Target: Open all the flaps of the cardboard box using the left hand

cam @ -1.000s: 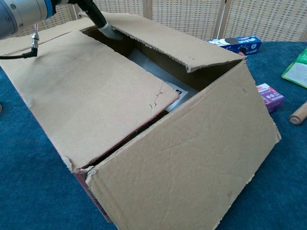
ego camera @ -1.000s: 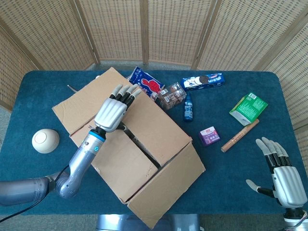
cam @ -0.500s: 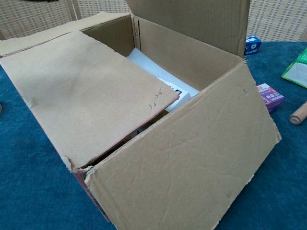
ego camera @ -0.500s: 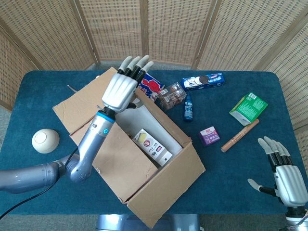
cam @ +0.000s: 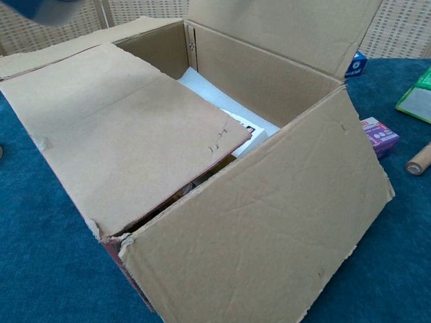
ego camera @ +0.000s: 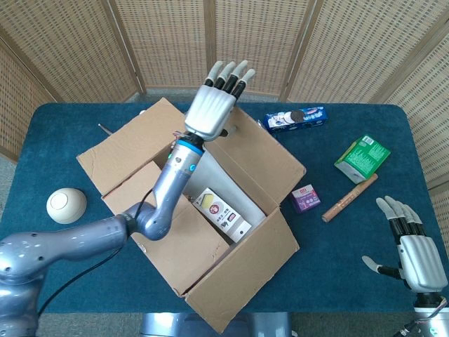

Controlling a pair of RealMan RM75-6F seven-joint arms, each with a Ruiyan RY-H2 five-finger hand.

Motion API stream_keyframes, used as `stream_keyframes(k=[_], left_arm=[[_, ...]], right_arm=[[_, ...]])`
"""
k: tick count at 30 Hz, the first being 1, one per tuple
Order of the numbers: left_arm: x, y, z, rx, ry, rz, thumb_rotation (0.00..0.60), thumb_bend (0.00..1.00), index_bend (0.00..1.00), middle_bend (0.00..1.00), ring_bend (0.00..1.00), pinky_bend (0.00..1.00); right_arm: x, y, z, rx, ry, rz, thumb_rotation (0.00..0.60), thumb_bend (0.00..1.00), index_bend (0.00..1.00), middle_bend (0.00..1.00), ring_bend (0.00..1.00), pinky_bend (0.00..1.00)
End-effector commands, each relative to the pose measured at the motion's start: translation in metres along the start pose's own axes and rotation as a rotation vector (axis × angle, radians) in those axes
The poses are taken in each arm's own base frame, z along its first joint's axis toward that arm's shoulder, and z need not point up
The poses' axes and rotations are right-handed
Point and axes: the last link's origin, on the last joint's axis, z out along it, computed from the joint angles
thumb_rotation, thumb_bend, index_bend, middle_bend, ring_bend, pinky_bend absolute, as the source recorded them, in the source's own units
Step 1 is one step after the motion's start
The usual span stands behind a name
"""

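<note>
**Mia:** Two robot hands, right? What is the left robot hand (ego camera: pixel 214 105) doing?

**Sam:** It is up high over the far side of the big brown cardboard box (ego camera: pixel 189 210). Its fingers are straight and close together, and it holds nothing. A second ago it lay flat on the far flap (ego camera: pixel 263 154). Now that flap is pushed up and leans back, away from the robot.

**Mia:** So that flap is open?

**Sam:** Yes, I think so. You can see inside now. A small white carton with a picture (ego camera: pixel 223 213) lies at the bottom.

**Mia:** Are all the flaps open?

**Sam:** No. The wide flap on the left (cam: pixel 128 134) still lies flat over half the box. I think it comes next. The near flap (cam: pixel 269 235) hangs out toward the robot, and one more at the left end (ego camera: pixel 119 151) is folded out.

**Mia:** Where is the box?

**Sam:** In the middle of the blue bench (ego camera: pixel 70 281), turned a bit. Its long side runs from far left to near right.

**Mia:** And the right robot hand (ego camera: pixel 414 246)?

**Sam:** It waits low at the near right edge, fingers spread, holding nothing.
</note>
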Motion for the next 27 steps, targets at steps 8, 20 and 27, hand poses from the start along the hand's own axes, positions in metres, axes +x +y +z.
stream_keyframes(k=[8,20,27], left_arm=[[-0.017,0.016,0.0,-0.032,-0.038,-0.019,0.6,0.09,0.0,0.0,0.0,0.06],[0.014,-0.034,-0.061,-0.044,-0.201,0.002,0.6,0.09,0.1,0.0,0.0,0.18],[0.017,-0.062,-0.094,-0.066,-0.304,0.052,0.6,0.09,0.32,0.23,0.16,0.26]], right_arm=[[0.003,0.002,0.001,-0.011,0.017,0.007,0.6,0.0,0.0,0.0,0.0,0.0],[0.006,0.0,-0.003,-0.005,0.034,0.014,0.6,0.0,0.0,0.0,0.0,0.0],[0.007,-0.002,-0.005,0.007,0.039,0.018,0.6,0.0,0.0,0.0,0.0,0.0]])
